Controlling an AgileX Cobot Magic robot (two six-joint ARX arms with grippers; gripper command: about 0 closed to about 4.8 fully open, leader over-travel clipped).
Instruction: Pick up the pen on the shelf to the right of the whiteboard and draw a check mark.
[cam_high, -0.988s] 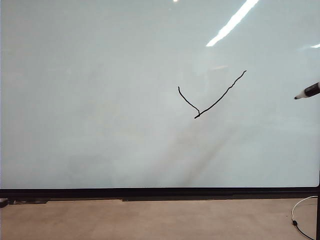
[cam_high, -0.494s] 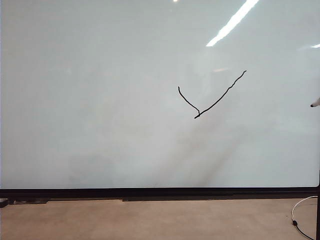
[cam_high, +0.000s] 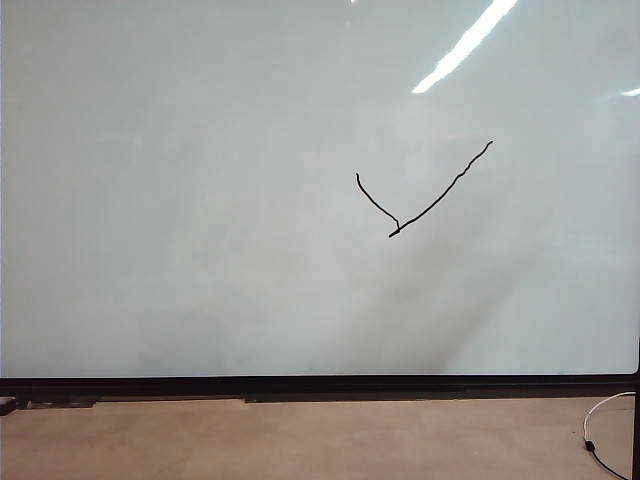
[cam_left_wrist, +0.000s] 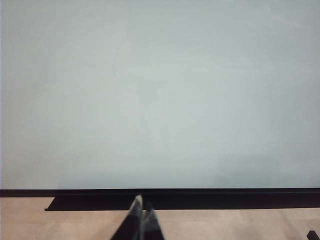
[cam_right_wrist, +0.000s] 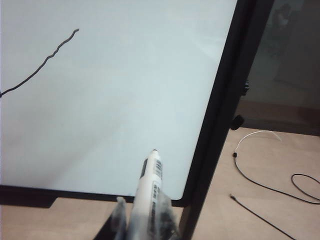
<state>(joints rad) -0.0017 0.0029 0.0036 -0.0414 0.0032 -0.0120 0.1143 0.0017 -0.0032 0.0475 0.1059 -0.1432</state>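
board: very large glossy pale grey-white whiteboard w/ thin black frame (cam_high: 200, 250); takes up nearly the whole exterior view, and it's the ref for everything below.
tick: thin wobbly black hand-drawn check mark (cam_high: 400, 222) right of board centre, short L stroke + longer R stroke, looks complete. Its upper R tail also shows in right wrist view (cam_right_wrist: 45, 62).
pen: slim white-barrelled marker w/ black print and black pointed tip (cam_right_wrist: 150, 180), clamped in right gripper (cam_right_wrist: 145, 220). Tip off the board surface, near the board's lower R corner.
pen axis: long axis runs along the gripper's reach, tip leading, pointing toward the board's bottom R frame; well apart from the tick.
right gripper: jaws closed on the pen barrel; not seen in exterior view.
left gripper: (cam_left_wrist: 141, 212) fingertips together, nothing between them; sits low in front of the board's bottom frame edge, facing a blank stretch of board.
key relation: shelf should lie right of the board per task; pen is at that side, so right arm is the nearer one by far. Judged: drawing done, what's left (if anything) is putting the pen back.
hidden: no shelf visible in any view. Gripper body cut off by the wrist view's edge, fingers blurred. Pen's rear end hidden in the fingers; cap state can't tell.
extras: loose thin cables on the tan floor (cam_right_wrist: 270, 170) beyond the board's R frame.
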